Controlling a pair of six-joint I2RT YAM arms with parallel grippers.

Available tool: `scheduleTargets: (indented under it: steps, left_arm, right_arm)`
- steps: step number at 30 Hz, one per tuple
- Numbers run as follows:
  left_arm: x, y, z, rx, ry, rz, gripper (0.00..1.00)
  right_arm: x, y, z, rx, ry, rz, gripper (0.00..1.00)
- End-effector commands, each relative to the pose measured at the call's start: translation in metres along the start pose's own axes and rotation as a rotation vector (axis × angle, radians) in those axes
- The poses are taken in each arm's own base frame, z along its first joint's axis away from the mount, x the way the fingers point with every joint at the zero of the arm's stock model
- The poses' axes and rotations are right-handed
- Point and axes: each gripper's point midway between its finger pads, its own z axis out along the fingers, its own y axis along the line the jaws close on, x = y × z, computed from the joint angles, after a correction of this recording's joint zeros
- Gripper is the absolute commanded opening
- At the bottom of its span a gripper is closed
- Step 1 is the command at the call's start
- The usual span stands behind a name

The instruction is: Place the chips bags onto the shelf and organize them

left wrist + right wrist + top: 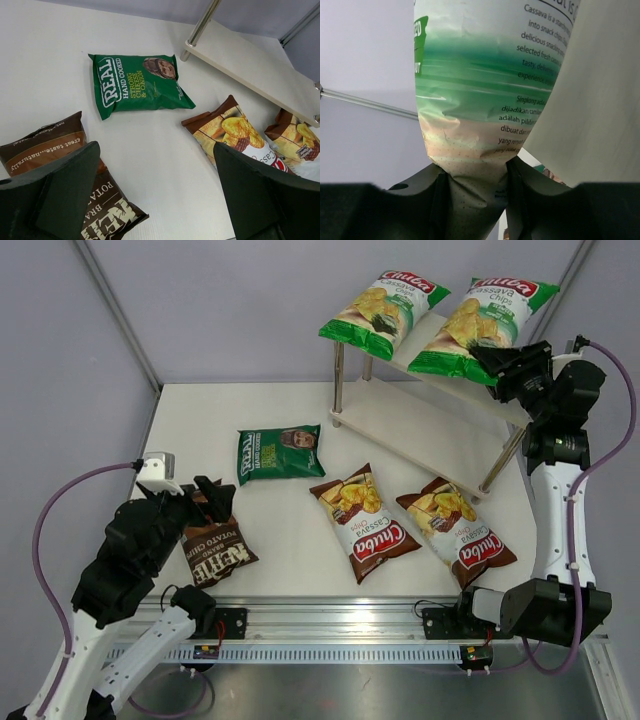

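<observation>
1. The small two-tier shelf of cream-white boards on metal corner posts (420, 425) stands at the far right of the white table (280, 405).
2. Two glossy green Chuba Cassava chips bags lie side by side on its top board: the left green bag (385, 302) and the right green bag (480, 325).
3. The right gripper (497, 365) is at the near end of the right green bag. Its jaws are closed partway and pinch the bag's crimped seam, which sticks out past the board's near edge.
4. The left gripper (207, 498) hovers at the near left with its jaws spread fully wide and nothing between them.
5. Just below it, the dark brown Kettle potato chips bag (215, 555) lies flat on the table.
6. The dark green REAL bag with a man's portrait (280, 452) lies flat, farther back and near the middle, just left of the shelf.
7. Two brown-red Chuba Cassava bags lie flat in front of the shelf: one at the centre (365, 523) and one to its right (457, 530). They are close to each other but apart.
</observation>
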Motion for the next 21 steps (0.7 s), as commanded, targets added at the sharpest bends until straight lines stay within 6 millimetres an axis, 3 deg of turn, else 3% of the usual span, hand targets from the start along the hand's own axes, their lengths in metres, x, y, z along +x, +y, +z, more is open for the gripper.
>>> scheduleTargets:
  steps: [1,7,21]
  left_arm:
    - [-0.004,0.002,0.003,-0.007,-0.026,0.028,0.99]
    - [-0.001,0.001,0.006,-0.002,-0.021,0.030,0.99]
    - [0.006,0.001,0.016,-0.005,-0.013,0.027,0.99]
  right_arm:
    - [-0.012,0.024,-0.004,-0.087,-0.065,0.042,0.29]
    - [-0.014,0.002,0.013,-0.027,-0.050,0.089,0.33]
    - [0.000,-0.037,0.030,0.085,-0.006,0.133,0.36]
